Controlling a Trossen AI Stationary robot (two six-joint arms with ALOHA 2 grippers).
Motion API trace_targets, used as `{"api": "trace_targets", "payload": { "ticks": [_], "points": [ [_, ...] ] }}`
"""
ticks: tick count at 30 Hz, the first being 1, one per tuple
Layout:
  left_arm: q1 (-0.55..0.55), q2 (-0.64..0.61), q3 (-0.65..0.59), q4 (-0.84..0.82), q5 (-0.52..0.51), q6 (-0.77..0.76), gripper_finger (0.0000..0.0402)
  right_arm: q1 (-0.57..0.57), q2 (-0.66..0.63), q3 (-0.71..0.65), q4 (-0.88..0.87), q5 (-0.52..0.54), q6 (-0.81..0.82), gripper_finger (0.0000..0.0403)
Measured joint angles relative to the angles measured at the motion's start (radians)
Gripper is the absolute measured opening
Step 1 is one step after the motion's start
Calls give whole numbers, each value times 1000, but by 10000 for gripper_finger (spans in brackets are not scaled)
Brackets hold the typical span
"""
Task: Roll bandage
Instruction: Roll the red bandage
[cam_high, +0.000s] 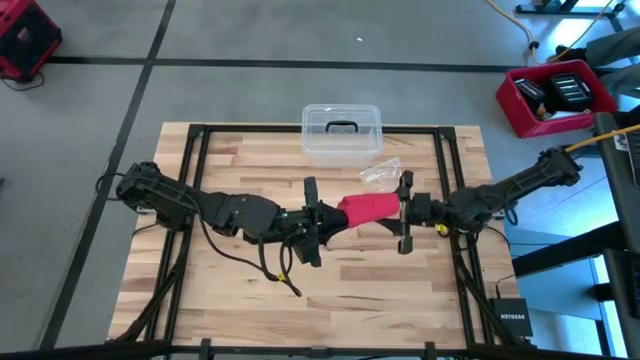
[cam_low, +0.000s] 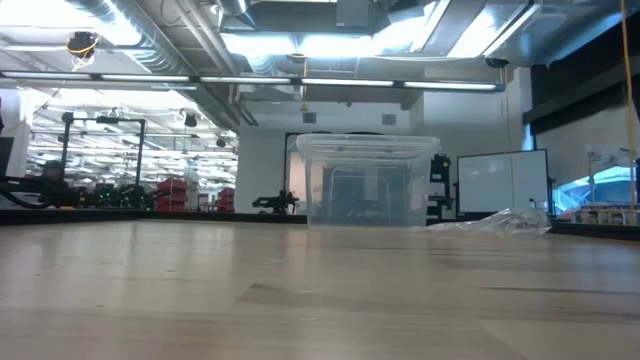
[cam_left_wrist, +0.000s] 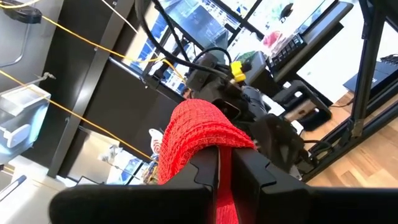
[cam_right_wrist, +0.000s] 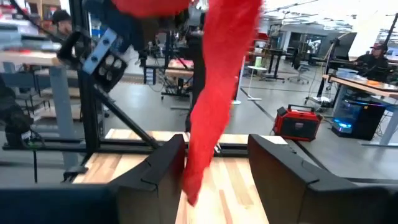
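Note:
The bright red bandage (cam_high: 368, 208) hangs in the air between my two grippers, above the table's middle. It does not show in the low view. My left gripper (cam_high: 325, 218) is shut on it. In the left wrist view the bandage (cam_left_wrist: 198, 134) bunches and drapes over just beyond the fingers. My right gripper (cam_high: 401, 212) is open at the bandage's right end. In the right wrist view a loose red strip (cam_right_wrist: 214, 106) hangs down between its two spread fingers, close beside one finger (cam_right_wrist: 166, 167). My left gripper pinches the bandage (cam_left_wrist: 224, 186) between its two shut fingers, coming level from the table's left side. The bandage is lifted clear of the table and folds over in a bunch past the fingertips. My right gripper stands open around the hanging strip; whether a finger touches it, I cannot tell.
A clear plastic box with a dark handle (cam_high: 342, 130) stands at the table's far edge and shows in the low view (cam_low: 365, 180). A crinkled clear wrapper (cam_high: 382, 172) lies just in front of it to the right and shows in the low view (cam_low: 500, 222). Bare wood lies toward the near edge.

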Motion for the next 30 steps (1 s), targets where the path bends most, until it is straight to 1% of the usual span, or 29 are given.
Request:
{"api": "trace_targets", "payload": {
  "ticks": [3, 5, 8, 14, 15, 19, 23, 26, 30],
  "points": [
    [0, 0, 0, 0, 0, -1, 17, 0, 20, 0, 3, 0, -21, 172],
    [0, 0, 0, 1, 0, -1, 17, 0, 30, 0, 24, 0, -31, 157],
    [0, 0, 0, 1, 0, -1, 17, 0, 45, 0, 53, -1, -73, 118],
    [0, 0, 0, 4, 0, -1, 17, 0, 50, 0, 50, 8, -115, 17],
    [0, 0, 0, 4, 0, -1, 17, 1, 51, 0, 50, 8, -128, 9],
    [0, 0, 0, 4, 0, -1, 17, 3, 50, 0, 38, -14, -118, 13],
    [0, 0, 0, 8, 0, -1, 17, 18, 50, 0, -16, -107, -68, 5],
    [0, 0, 0, 8, 0, 16, 17, 60, 50, 0, -17, -116, -43, 8],
    [1, 0, 0, 0, -8, 45, 17, 147, 50, 0, -14, -112, -44, 4]
  ]
}}
